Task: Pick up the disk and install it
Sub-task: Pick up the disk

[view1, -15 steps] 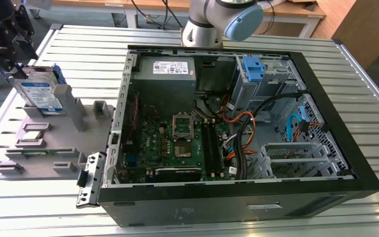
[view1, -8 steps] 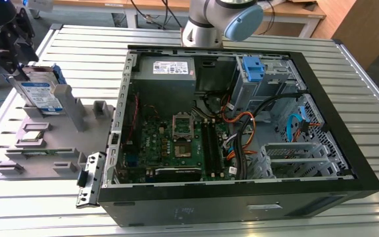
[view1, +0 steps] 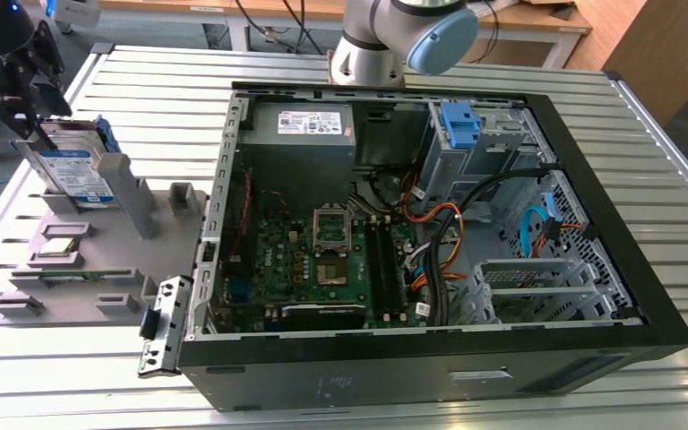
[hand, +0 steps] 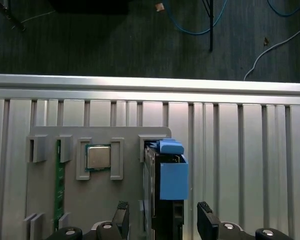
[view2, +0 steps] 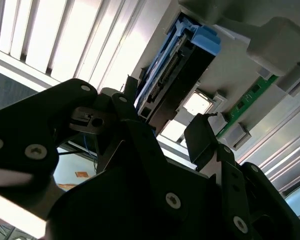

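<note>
The disk point(view1: 75, 170) stands on edge in a slot of the grey holder point(view1: 96, 262), at about nine o'clock in the exterior view, well apart from the computer case point(view1: 631, 224); its white-and-blue label faces that camera, and blue rails run along its edges. In the first wrist view the disk point(hand: 166, 175) shows end-on, blue bracket uppermost; in the second wrist view the disk point(view2: 175, 65) shows its dark connector end.

The gripper point(view1: 36, 121) hangs just above the disk, at about ten o'clock in the exterior view; its jaws are part open and hold nothing. In the first wrist view the gripper point(hand: 162, 212) straddles the disk, with the black fingers point(hand: 121, 216) one to each flat side and a gap on both; the gripper point(view2: 162, 112) is likewise parted in the second wrist view.

Beside the disk the holder carries a square chip point(hand: 97, 157) in its own pocket and a green memory stick point(hand: 59, 185) on edge.

The case lies open at three o'clock of the holder; inside are a green board point(view1: 320, 260), a grey power box point(view1: 308, 125) at twelve o'clock of the board, a bare blue bracket point(view1: 458, 125) at one o'clock and orange cables point(view1: 440, 224). All rests on a slatted metal table point(view1: 81, 394); the arm's base point(view1: 380, 45) stands at twelve o'clock.
</note>
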